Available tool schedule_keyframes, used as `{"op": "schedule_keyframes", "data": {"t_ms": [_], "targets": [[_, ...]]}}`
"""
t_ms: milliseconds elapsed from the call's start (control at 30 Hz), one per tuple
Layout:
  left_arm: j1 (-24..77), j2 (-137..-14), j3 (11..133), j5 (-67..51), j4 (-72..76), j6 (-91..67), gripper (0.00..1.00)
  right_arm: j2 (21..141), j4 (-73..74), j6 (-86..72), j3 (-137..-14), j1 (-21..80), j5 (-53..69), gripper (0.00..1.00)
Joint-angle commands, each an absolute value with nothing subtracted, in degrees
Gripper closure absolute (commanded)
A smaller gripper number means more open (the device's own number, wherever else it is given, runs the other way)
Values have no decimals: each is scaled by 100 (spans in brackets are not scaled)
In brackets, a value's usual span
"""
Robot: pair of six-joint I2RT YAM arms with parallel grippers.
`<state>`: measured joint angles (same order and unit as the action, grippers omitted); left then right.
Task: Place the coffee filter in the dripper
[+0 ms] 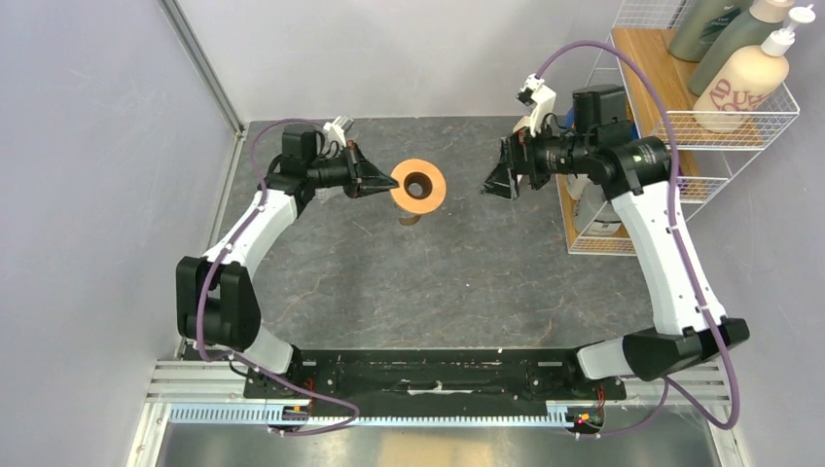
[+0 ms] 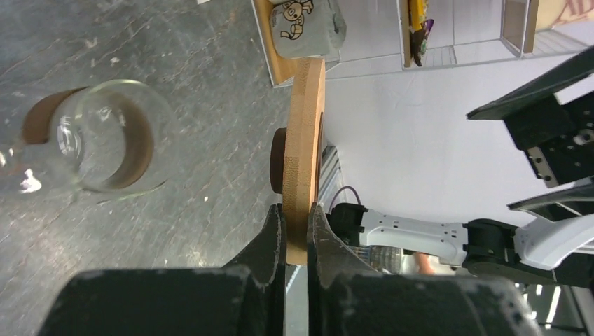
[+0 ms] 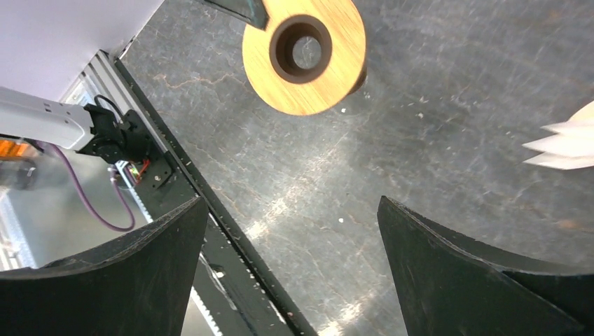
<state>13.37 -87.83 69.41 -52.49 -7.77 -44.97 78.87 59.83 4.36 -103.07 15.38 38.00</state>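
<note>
two arms work over a dark grey table (image 1: 438, 292). your left gripper (image 2: 296, 215) is pinched on the rim of the dripper (image 1: 434, 191), gripping its wooden ring (edge-on in the left wrist view) and holding it flat. your right gripper (image 3: 291, 210) hangs spread wide, empty, just right of the ring. the coffee filter (image 3: 564, 143), folded white paper, lies on the table at the right wrist view's edge.

The left gripper (image 2: 296, 213) has its fingers (image 2: 272, 234) pinched on the rim of the dripper (image 2: 305, 140), whose wooden ring shows edge-on. A clear glass cup (image 2: 105, 143) with a brown band sits apart from it, over on the grey tabletop (image 2: 196, 84).
</note>
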Motion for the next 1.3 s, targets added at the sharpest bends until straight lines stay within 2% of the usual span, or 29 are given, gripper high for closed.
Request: {"op": "schedule_keyframes", "data": {"t_ms": [0, 600, 1167, 1267], "targets": [[994, -8950, 7000, -6251, -929, -4333, 98, 8161, 5634, -278, -10169, 1547, 4048, 1], [537, -10492, 7488, -6776, -447, -4544, 98, 8381, 5672, -253, -10144, 1549, 4219, 1], [383, -10785, 7548, -6654, -910, -3928, 98, 8378, 5765, -159, -10169, 1547, 4263, 1], [385, -10818, 7590, -6605, -1152, -3689, 93, 8396, 5782, -154, -10187, 1549, 4263, 1]]}}
